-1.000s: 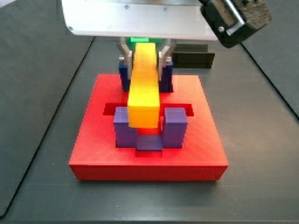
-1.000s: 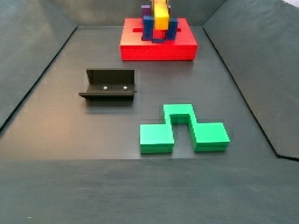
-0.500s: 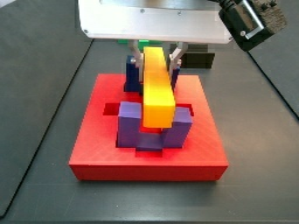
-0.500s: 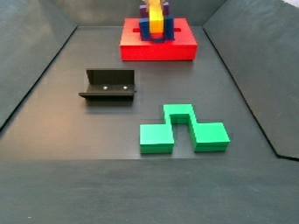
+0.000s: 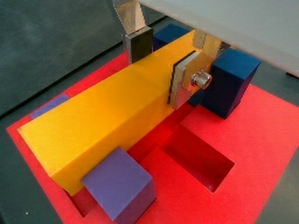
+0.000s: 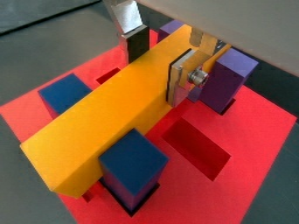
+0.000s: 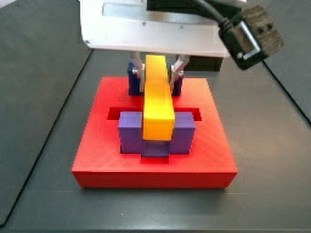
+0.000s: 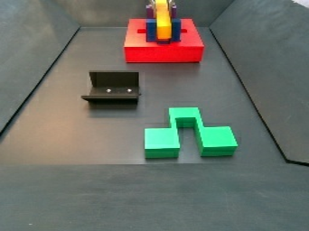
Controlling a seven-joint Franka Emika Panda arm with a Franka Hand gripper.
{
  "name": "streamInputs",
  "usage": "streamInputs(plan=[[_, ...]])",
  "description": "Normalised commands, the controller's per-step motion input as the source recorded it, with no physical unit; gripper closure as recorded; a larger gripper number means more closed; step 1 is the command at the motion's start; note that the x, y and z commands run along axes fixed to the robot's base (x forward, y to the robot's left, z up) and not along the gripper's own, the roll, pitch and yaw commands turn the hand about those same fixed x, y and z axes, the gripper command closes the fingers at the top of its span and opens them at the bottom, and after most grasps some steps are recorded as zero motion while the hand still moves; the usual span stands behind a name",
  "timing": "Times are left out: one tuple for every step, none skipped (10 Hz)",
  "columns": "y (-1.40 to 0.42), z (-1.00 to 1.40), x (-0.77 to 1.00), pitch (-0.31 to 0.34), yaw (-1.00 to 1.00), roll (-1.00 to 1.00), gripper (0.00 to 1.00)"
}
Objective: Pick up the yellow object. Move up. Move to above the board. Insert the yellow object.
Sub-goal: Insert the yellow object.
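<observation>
The yellow object (image 7: pixel 158 100) is a long bar lying lengthwise between the blue-purple posts (image 7: pixel 131 127) of the red board (image 7: pixel 109 155). Its front end sits level with the two front posts. It shows in both wrist views (image 5: pixel 105 114) (image 6: pixel 111 122) and small in a side view (image 8: pixel 161 16). My gripper (image 7: pixel 157 65) is over the board's far half, shut on the bar's far part. In both wrist views (image 5: pixel 162 72) (image 6: pixel 158 68) one silver finger (image 5: pixel 181 80) lies flat against the bar's side, and the other finger (image 5: pixel 139 44) is half hidden behind it. The slot under the bar is hidden.
An open recessed slot (image 5: pixel 198 157) lies in the board beside the bar. A green notched block (image 8: pixel 187 133) and the dark fixture (image 8: pixel 111 88) stand on the grey floor in front of the board (image 8: pixel 145 52).
The yellow bar was about level and held higher over the board. It has come down with the gripper and now lies lower between the posts.
</observation>
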Motion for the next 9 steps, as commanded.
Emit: streamInputs(plan=[[-0.15,-0.27,-0.04,0.07,0.01,0.19,1.0],[-0.12,-0.32,-0.01,0.093,0.03,0.22,1.0],[-0.1,-0.37,0.0,0.11,0.05,0.24,1.0],[-0.11,-0.37,0.0,0.1,0.04,0.23,1.0],[-0.08,-0.35,0.0,0.074,0.05,0.19,1.0],[-0.05,-0.3,0.0,0.061,0.05,0.17,1.0],[-0.01,-0.26,0.0,0.034,0.03,0.11,1.0],[-0.08,-0.19,0.0,0.0,0.0,0.05,1.0],[-0.16,-0.11,-0.01,0.0,0.0,0.0,1.0]])
